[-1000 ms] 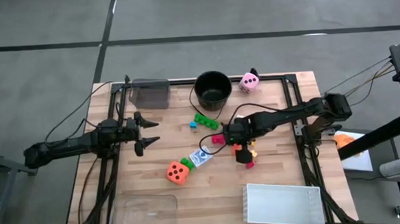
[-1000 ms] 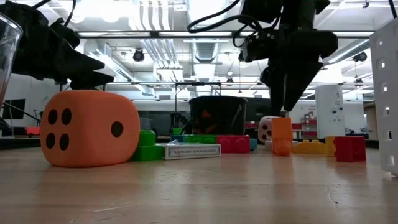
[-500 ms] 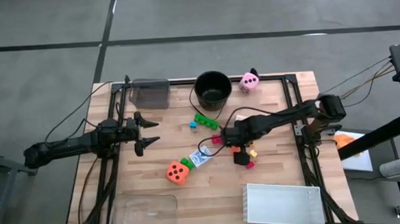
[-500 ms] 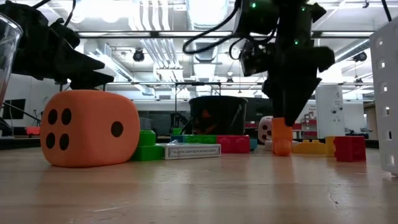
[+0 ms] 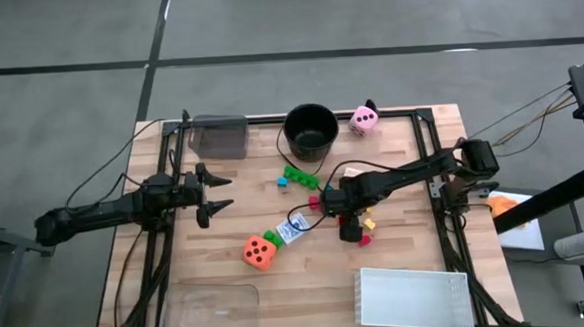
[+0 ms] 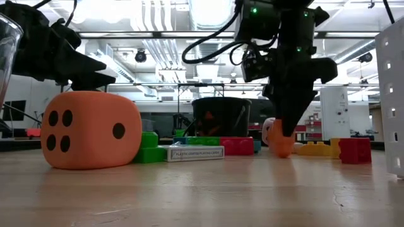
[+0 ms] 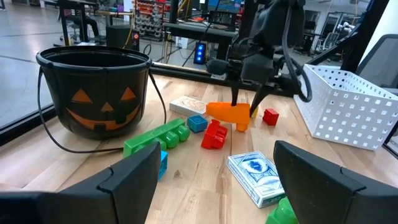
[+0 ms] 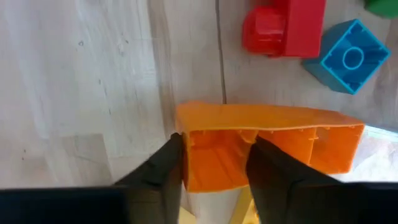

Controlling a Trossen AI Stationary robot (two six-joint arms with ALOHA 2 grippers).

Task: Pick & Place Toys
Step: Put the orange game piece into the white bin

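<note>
- High view: right gripper sits mid-table over the brick cluster; its own body hides what's between the fingers.
- Right wrist view fills that in: fingers closed on the end of an orange brick, hollow underside facing the camera; a red brick and a blue brick lie on the wood just beyond.
- Left wrist view shows the same orange brick tipped over horizontal under the right gripper, near the tabletop; can't tell if it's touching the wood.
- Low view: brick reads as an orange blob at the gripper tip, shape hard to make out.
- Left gripper hovers at the table's left side, fingers spread, holding nothing.
- The left wrist view clearly shows the pumpkin face on the black bucket, plus the card pack and green brick up close.
- Orange die dominates the low view, blocking what's behind it; pink die is clear from above, next to the bucket, but mostly hidden in the low view.
- White tray at the near right edge; cut off in the low view.
</note>
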